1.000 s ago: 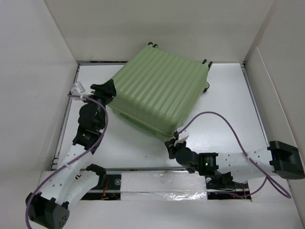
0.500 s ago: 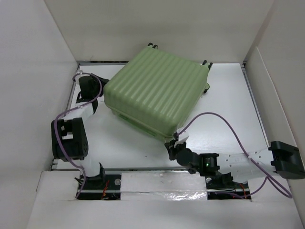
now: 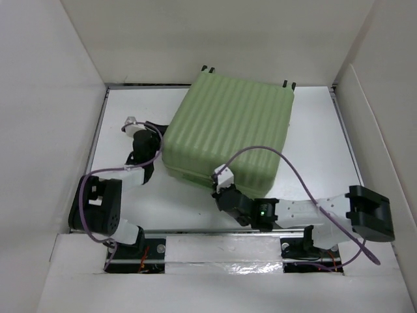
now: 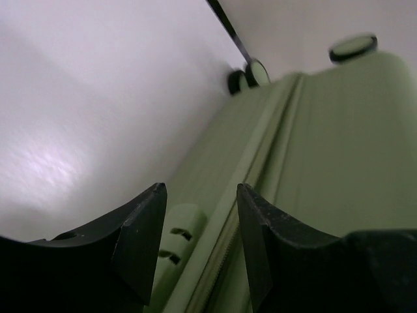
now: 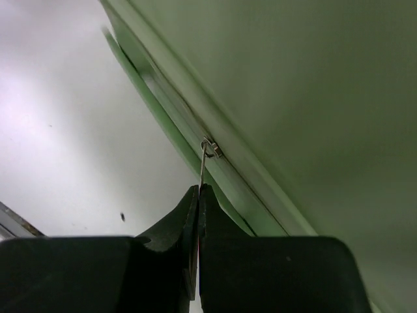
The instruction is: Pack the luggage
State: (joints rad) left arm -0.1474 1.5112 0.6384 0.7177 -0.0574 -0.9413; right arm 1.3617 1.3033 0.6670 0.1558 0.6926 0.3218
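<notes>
The luggage (image 3: pixel 231 127) is a pale green ribbed hard-shell suitcase lying closed on the white table, wheels toward the back wall. My right gripper (image 5: pixel 199 190) is shut on the metal zipper pull (image 5: pixel 204 166) at the suitcase's near edge; in the top view it (image 3: pixel 219 191) sits at that edge. My left gripper (image 4: pixel 201 195) is open against the suitcase's left side, its jaws either side of the zipper seam (image 4: pixel 229 228), with a pale green handle (image 4: pixel 181 228) between them. In the top view it (image 3: pixel 158 134) is at the left side of the case.
White walls enclose the table (image 3: pixel 130 195) on the left, back and right. Two black wheels (image 4: pixel 247 75) show at the suitcase's far end in the left wrist view. A purple cable (image 3: pixel 280 156) from the right arm arcs over the suitcase's near right corner.
The suitcase has turned anticlockwise and shifted right. My left gripper came from the back left to its left side. My right gripper moved left and forward along the near edge.
</notes>
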